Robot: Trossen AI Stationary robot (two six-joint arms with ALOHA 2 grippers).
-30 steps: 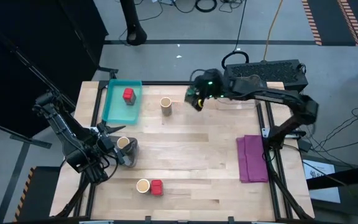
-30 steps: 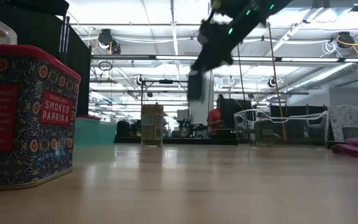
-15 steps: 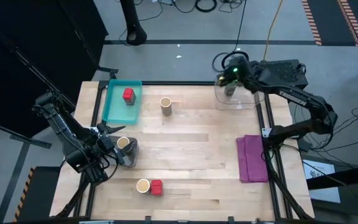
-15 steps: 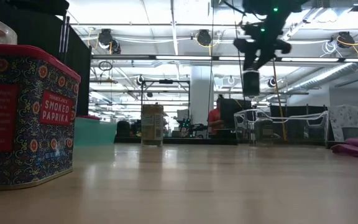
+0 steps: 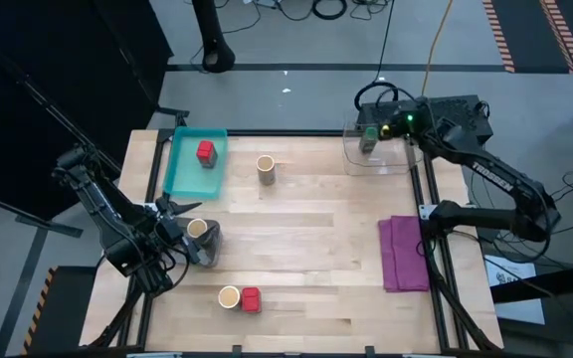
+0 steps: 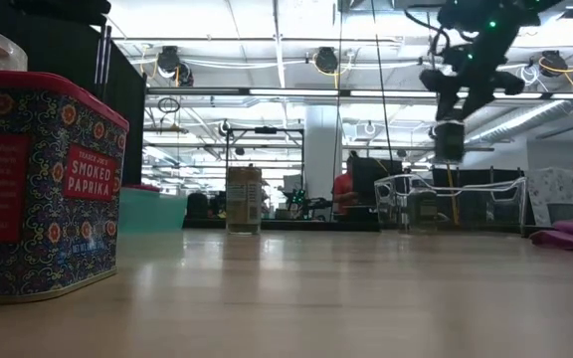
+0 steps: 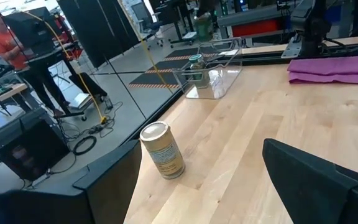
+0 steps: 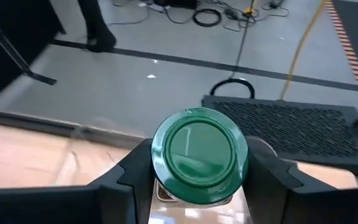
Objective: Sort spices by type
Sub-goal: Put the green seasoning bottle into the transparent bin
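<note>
My right gripper (image 5: pixel 370 135) is over the table's far right corner, shut on a green-lidded spice jar (image 8: pixel 199 155) above a clear box (image 5: pixel 378 159). In the left wrist view another green-lidded jar (image 7: pixel 196 64) seems to stand inside that box. A red jar (image 5: pixel 205 151) sits in the teal tray (image 5: pixel 182 174). One tan jar (image 5: pixel 265 169) stands at the far middle. A tan jar (image 5: pixel 229 296) and a red jar (image 5: pixel 251 299) stand by the near edge. My left gripper (image 5: pixel 180 227) waits open at the left, with a tan jar (image 5: pixel 197 229) right beside it. My right gripper pinches the jar's body just under the green lid (image 8: pixel 166 190) between its two fingers (image 8: pixel 131 177), one on each side. The fingers slant down from above. The jar (image 6: pixel 451 139) hangs upright below them, lifted well clear of the table.
A folded purple cloth (image 5: pixel 403 254) lies at the right edge. The red paprika jar (image 6: pixel 38 189) fills the low view's left foreground. Bare wood spans the table's middle. People and equipment stand in the room beyond.
My right gripper has carried the green-lidded jar from the far middle of the table toward the far right corner, rolling its wrist on the way. It now hangs over the clear box. The jar stays lifted and upright.
</note>
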